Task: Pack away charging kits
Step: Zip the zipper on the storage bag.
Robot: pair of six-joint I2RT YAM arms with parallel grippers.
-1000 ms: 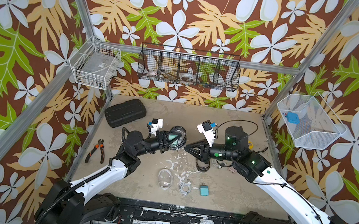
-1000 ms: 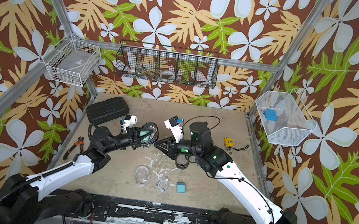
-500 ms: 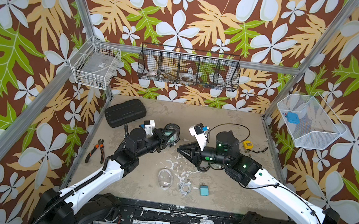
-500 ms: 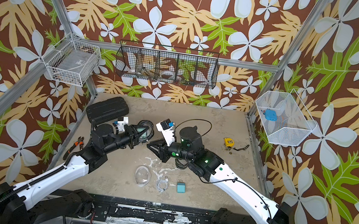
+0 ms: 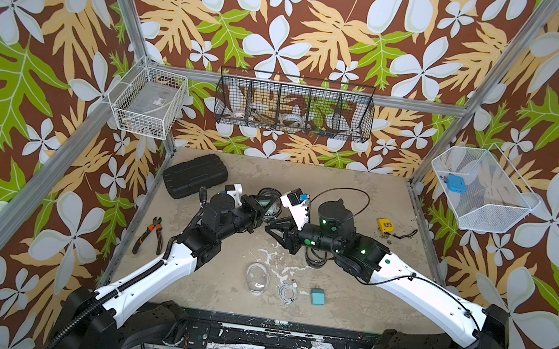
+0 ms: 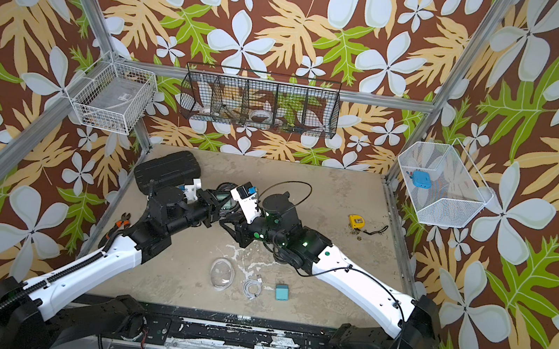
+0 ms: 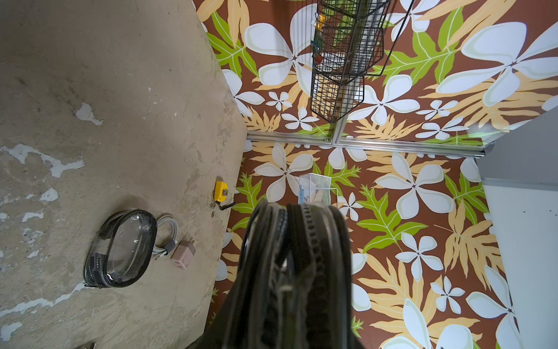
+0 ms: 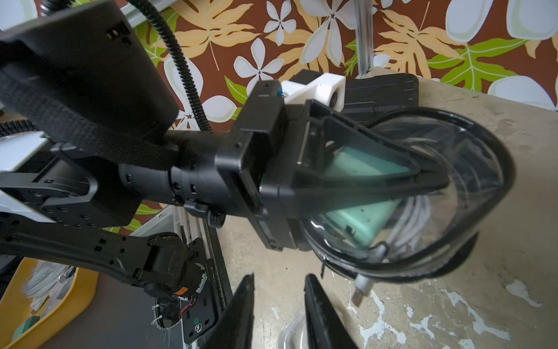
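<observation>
Our right claw (image 5: 269, 228) has swung in beside the left claw (image 5: 264, 214), its jaws parted and empty. The left claw is clenched on the black-rimmed pouch (image 8: 468, 169), held up over the worktop (image 5: 345, 301) with the mint plug (image 8: 356, 217) and a white cable (image 8: 413, 217) inside. A clear pouch (image 5: 256, 278), coiled cable (image 5: 287, 291) and teal plug (image 5: 318, 296) lie near the front edge.
</observation>
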